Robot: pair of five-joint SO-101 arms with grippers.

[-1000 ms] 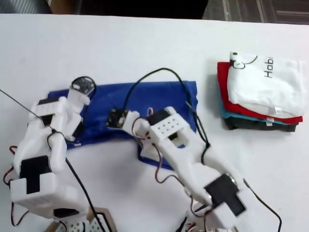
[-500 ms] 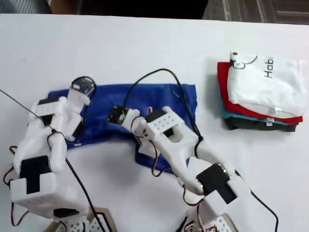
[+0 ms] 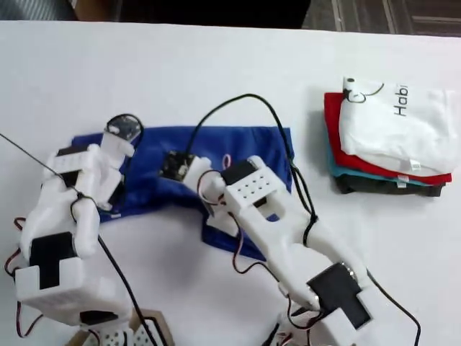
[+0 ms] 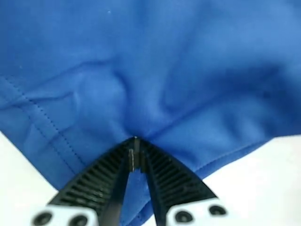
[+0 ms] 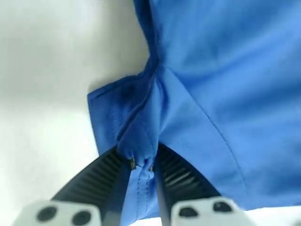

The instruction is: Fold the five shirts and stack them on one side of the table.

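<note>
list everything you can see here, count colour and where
table: one, white, under everything
blue shirt: one, blue, spread mid-table, partly under both arms
white shirt: one, white, top of the folded stack at the table's right
red shirt: one, red, second in the stack
teal shirt: one, teal, third in the stack
dark shirt: one, dark, bottom of the stack
cables: several, black, one looping over the blue shirt
left arm: one, white, over the shirt's left end
right arm: one, white, over the shirt's near edge
left tool: one, black, shut on a pinch of the blue shirt
right tool: one, black, shut on a fold of the blue shirt
</note>
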